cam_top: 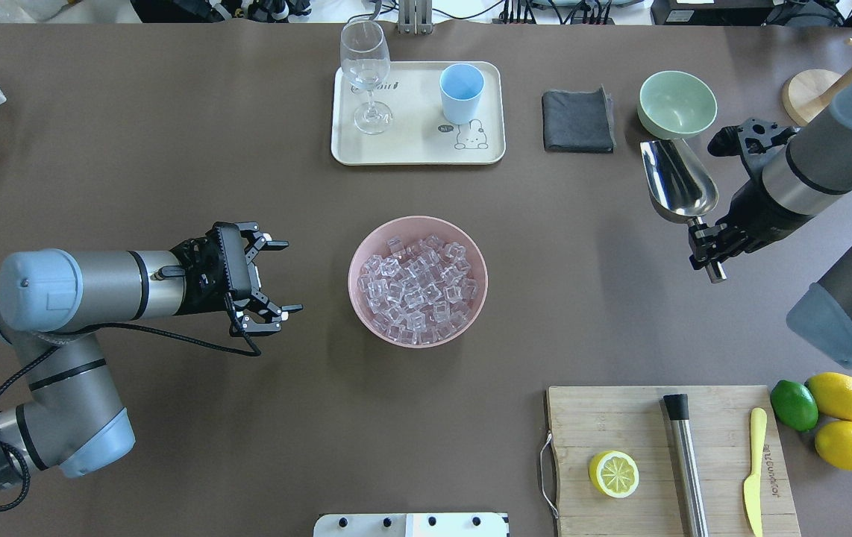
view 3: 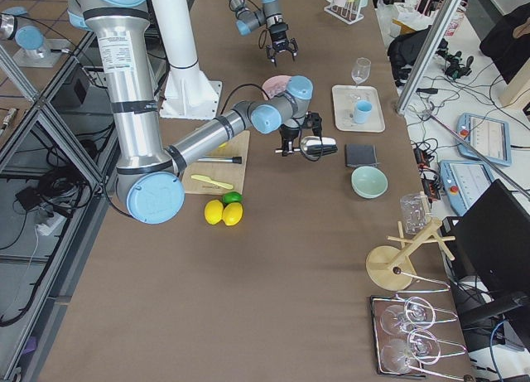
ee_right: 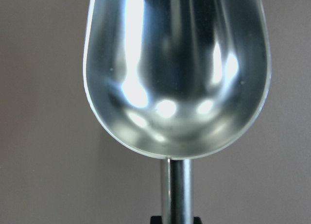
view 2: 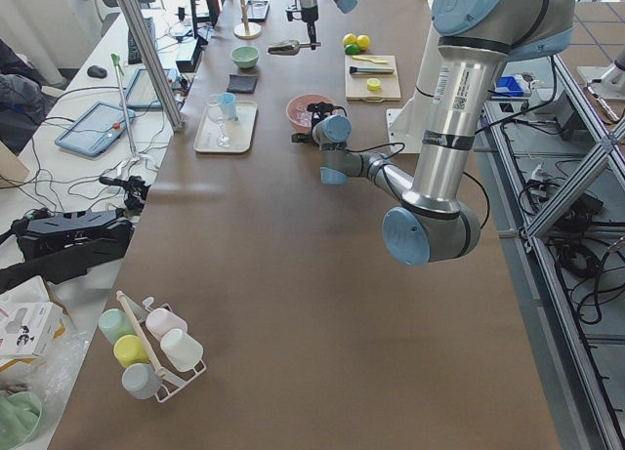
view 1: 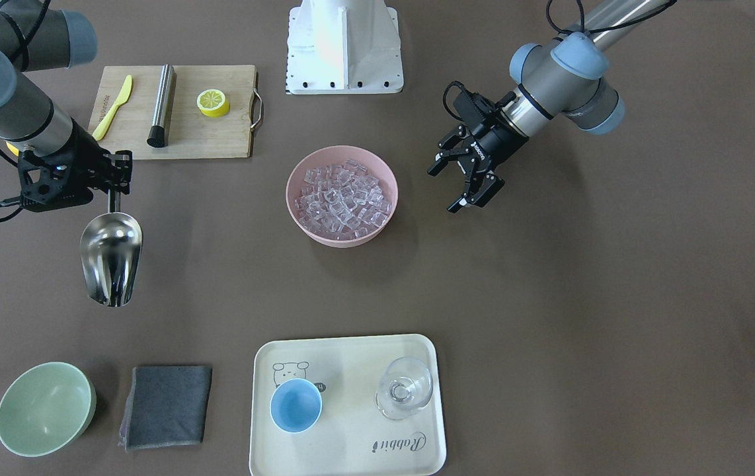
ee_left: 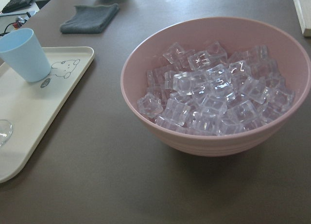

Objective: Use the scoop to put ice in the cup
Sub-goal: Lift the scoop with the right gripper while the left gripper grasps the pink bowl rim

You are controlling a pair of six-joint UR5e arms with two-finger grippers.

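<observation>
Now clamped on empty scoop [view 1: 112, 254] with right tool [view 1: 113, 192], with left tool [view 1: 447, 190] spread; risks scattering ice [view 1: 341, 198] by digging steeply.

Your left arm reaches out and slants down at the wrist. Its gripper [cam_top: 277, 276] points down at a slant above the table, jaws spread wide with nothing between them. Your right arm slopes down at the wrist, and its gripper [cam_top: 708, 250] is clamped on the handle of the scoop [cam_top: 676, 179], holding it off the table.
</observation>
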